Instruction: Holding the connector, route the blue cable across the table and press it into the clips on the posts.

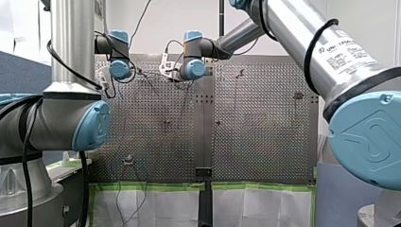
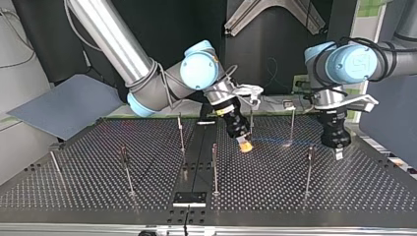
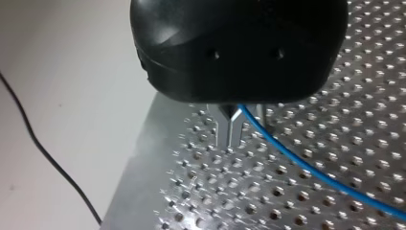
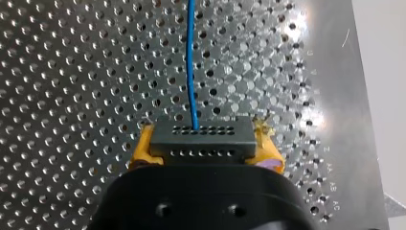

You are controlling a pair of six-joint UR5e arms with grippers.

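My right gripper (image 4: 203, 128) is shut on a dark grey connector (image 4: 201, 141) between its yellow pads (image 4: 141, 148). The blue cable (image 4: 191, 62) leaves the connector and runs straight ahead over the perforated table (image 4: 72, 72). In the top view my right gripper (image 2: 244, 143) hangs low near the middle posts. My left gripper (image 2: 338, 152) is further to that view's right. A faint stretch of blue cable (image 2: 275, 141) runs between them. My left gripper (image 3: 231, 128) has its metal fingers shut on the blue cable (image 3: 306, 165), just above the table.
Several thin posts stand on the table, among them a middle one (image 2: 214, 167) and one near my left gripper (image 2: 309, 169). A grey board (image 2: 69, 105) leans at the top view's left. A black cord (image 3: 38, 143) lies off the table edge beside my left gripper.
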